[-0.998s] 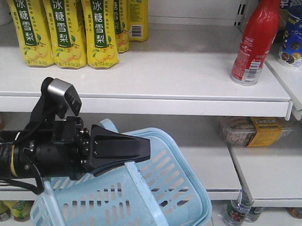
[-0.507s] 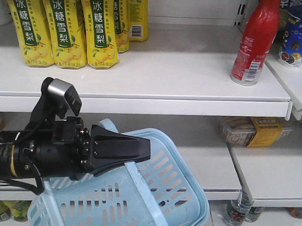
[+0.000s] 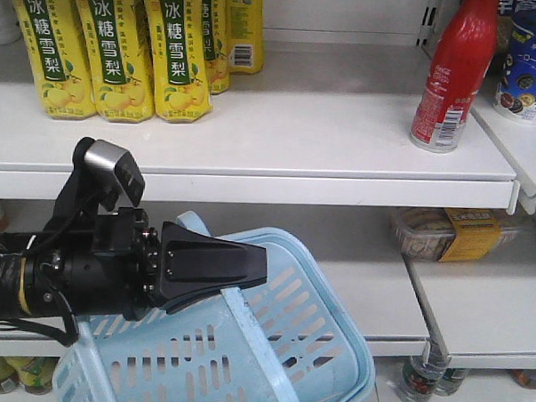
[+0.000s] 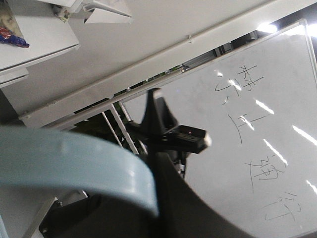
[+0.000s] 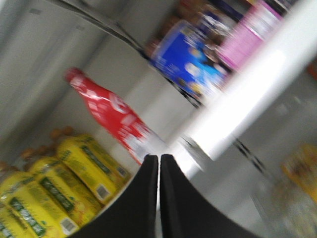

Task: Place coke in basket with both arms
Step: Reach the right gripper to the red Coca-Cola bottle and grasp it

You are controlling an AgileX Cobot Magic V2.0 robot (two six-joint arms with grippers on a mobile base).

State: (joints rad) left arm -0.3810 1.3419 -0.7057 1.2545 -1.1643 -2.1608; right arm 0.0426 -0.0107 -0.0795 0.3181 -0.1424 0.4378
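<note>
Coke [image 3: 452, 74] on shelf [image 3: 297, 135], well up-right of left gripper [image 3: 262, 265] gripping basket [image 3: 235, 342]

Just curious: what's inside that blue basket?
Nothing shows in the visible part of the basket; the red bottle stands on the shelf. The left gripper and near wall cover the rest.

The coke [image 3: 452, 75] stands right on the upper shelf [image 3: 324, 141]; drink bottles [image 3: 114, 52] stand left; the basket [image 3: 320, 341] is below them.

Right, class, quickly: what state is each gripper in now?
Left gripper: closed on the basket, by its handle.
Right gripper: closed, holding nothing.
</note>
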